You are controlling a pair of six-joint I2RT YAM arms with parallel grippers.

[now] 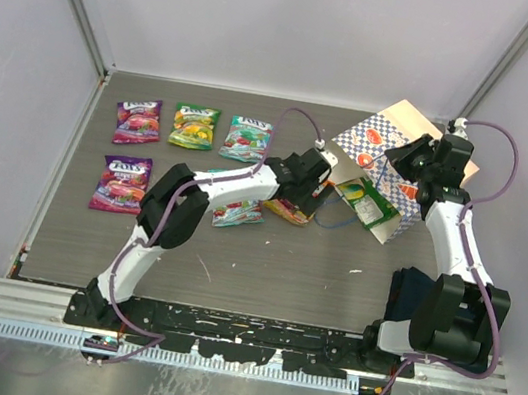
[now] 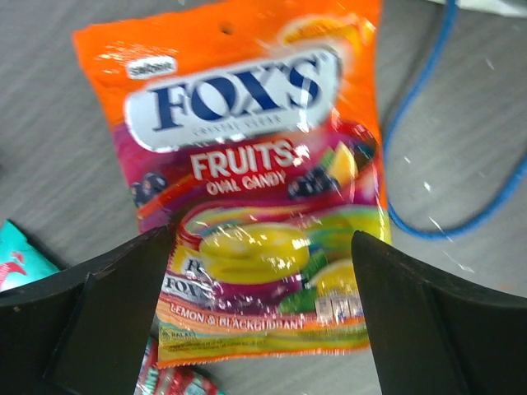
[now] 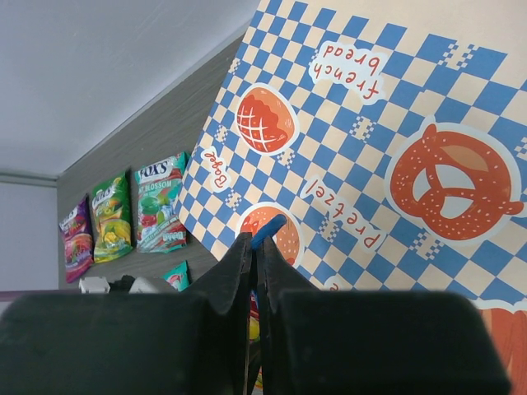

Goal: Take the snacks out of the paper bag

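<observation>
The grey tabletop [image 1: 264, 258] is overlooked from above and behind; its orange glossy candy packet [image 2: 255, 164] is viewed closely from the left wrist, its blue-checkered paper bag [image 3: 395, 123] from the right.

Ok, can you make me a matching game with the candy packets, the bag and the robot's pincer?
Things:
1. orange packet
2. green packet
3. paper bag
4. right pincer

Clues:
A. between the purple packet and the teal packet
B. shut on a blue cord
C. under the open left pincer
D. blue-and-white checks with a pretzel picture

Pairs: 1-C, 2-A, 3-D, 4-B
</observation>
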